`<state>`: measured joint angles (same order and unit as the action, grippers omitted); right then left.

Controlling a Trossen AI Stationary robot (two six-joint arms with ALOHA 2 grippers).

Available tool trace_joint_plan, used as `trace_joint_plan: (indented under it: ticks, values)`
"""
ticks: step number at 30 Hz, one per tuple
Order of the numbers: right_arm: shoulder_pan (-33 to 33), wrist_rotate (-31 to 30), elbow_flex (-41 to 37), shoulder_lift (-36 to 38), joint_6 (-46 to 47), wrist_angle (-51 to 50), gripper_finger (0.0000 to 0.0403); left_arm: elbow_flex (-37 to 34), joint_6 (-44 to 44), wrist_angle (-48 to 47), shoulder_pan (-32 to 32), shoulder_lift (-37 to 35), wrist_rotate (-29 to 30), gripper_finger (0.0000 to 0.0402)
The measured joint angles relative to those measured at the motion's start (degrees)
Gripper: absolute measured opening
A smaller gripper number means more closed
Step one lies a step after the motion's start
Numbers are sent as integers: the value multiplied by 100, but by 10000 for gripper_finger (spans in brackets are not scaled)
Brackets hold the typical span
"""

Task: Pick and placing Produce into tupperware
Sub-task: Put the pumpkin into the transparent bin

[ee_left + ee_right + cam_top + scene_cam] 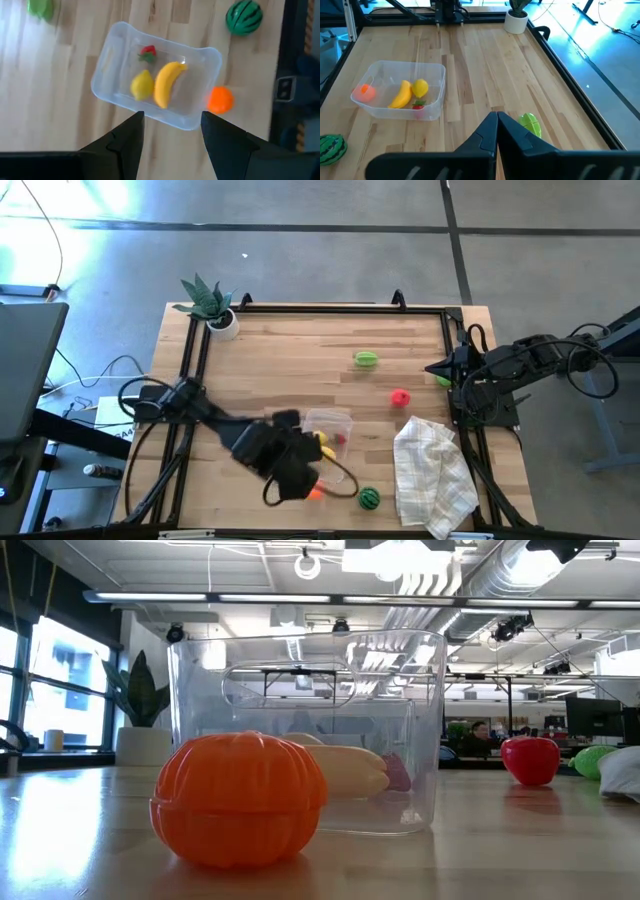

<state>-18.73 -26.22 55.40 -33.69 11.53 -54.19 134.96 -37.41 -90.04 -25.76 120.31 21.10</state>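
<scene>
- High view: the left gripper (300,480) hangs above the near table edge beside the small clear plastic tub (329,429); the striped green watermelon (369,498) lies near the white checked cloth (432,470).
- Low view: the ribbed orange toy fruit (238,798) sits on the wood just outside the tub (nothing grips it).
- Left wrist view: spread, empty fingers (125,142) frame the yellow banana (167,83), yellow lemon (142,85) and a small red piece (147,52) inside.
- Right wrist view: the right gripper (497,131) is clenched, empty, near a green vegetable (530,124).
</scene>
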Motion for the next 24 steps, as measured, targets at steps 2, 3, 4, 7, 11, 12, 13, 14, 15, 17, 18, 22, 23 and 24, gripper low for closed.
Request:
trace_joint_plan:
  ticks: [2,3,4,7,11,12,13,14,15,17,18,22,23,24]
  values:
    - [0,2,0,0,0,0,0,-2,-588,2,-172,2,109,184]
    - [0,0,0,0,0,-2,0,-11,-886,4,-241,0,138,184]
    - [0,2,0,0,0,-2,0,-48,-1178,2,-298,-5,134,184]
    - [-2,2,0,0,0,-1,0,-215,-2093,-2,-428,1,-49,184]
    - [0,0,0,0,0,-2,0,-516,-2650,6,-512,0,-301,184]
    - [0,0,0,0,0,-2,0,-612,-2741,24,-511,2,-431,184]
    - [-2,1,0,0,0,-2,0,-692,-2818,62,-511,10,-572,184]
    - [-1,2,0,0,0,-2,0,-760,-2870,102,-511,11,-737,184]
    - [-1,0,0,0,0,-2,0,-825,-2904,154,-511,11,-923,184]
    - [0,0,0,0,0,-2,0,-935,-2918,355,-512,9,-1281,184]
    - [0,2,0,0,0,0,0,-988,-2931,484,-527,10,-1380,184]
    - [0,0,0,0,0,-1,0,-1167,-3315,1182,-544,59,-1325,184]
    - [0,1,0,0,0,0,0,-1214,-3432,1238,-544,79,-1286,184]
    - [-2,2,0,0,0,0,0,-1291,-3565,1289,-544,89,-1277,184]
